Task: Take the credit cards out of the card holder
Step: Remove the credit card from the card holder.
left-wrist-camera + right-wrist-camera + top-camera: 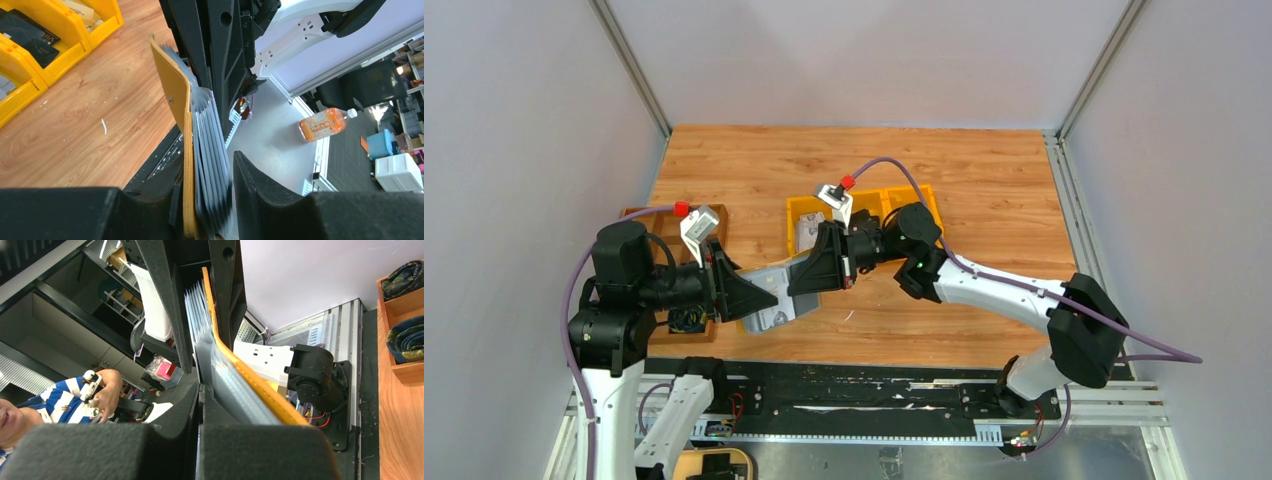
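Card holder (176, 100), a flat mustard leather flap with fanned grey plastic sleeves, hangs above the wooden desk (984, 180). Left end effector (207, 200) and right end effector (200, 405) each pinch it.

Right gripper (200, 390) fingers pressed together at one end of the card holder (250, 380). Grey pocket leaves fan beside its mustard cover. Left gripper (200, 295) straddles the far end.

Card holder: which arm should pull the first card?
Probably right. The left gripper straddles the card holder at its base, bracing it; the right gripper is shut at the fanned grey pockets' free end.
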{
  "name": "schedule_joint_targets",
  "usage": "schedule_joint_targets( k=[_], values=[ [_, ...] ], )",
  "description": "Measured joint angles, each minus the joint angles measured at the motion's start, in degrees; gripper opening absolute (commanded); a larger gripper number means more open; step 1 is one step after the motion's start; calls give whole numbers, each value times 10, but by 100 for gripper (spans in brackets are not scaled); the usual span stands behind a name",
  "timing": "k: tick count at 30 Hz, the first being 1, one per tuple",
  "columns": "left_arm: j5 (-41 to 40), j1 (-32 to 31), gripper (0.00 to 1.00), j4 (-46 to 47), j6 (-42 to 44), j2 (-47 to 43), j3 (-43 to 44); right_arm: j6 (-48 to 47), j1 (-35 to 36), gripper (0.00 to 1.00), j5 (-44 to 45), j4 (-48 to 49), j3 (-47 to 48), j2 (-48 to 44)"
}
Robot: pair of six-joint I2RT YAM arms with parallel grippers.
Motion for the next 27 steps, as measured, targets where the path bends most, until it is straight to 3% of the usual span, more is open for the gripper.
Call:
schedule_joint_targets(
  k=[6,12,17,18,20,23,27],
  values=[
    [5,0,31,0,-1,0,0,16,-16,0,0,31,-47,-23],
    [3,0,19,0,-1,0,2,23,-20,0,2,43,-68,-38],
    [2,0,17,2,-2,0,2,19,-20,0,5,37,-72,-51],
    [2,0,16,2,-2,0,2,17,-20,4,7,35,-72,-53],
    [2,0,14,3,-2,0,5,14,-20,22,9,32,-72,-56],
    [-2,0,12,2,-2,0,8,13,-20,37,10,31,-72,-56],
    [-18,0,11,-1,-2,1,8,12,-15,39,10,31,-70,-56]
  ],
)
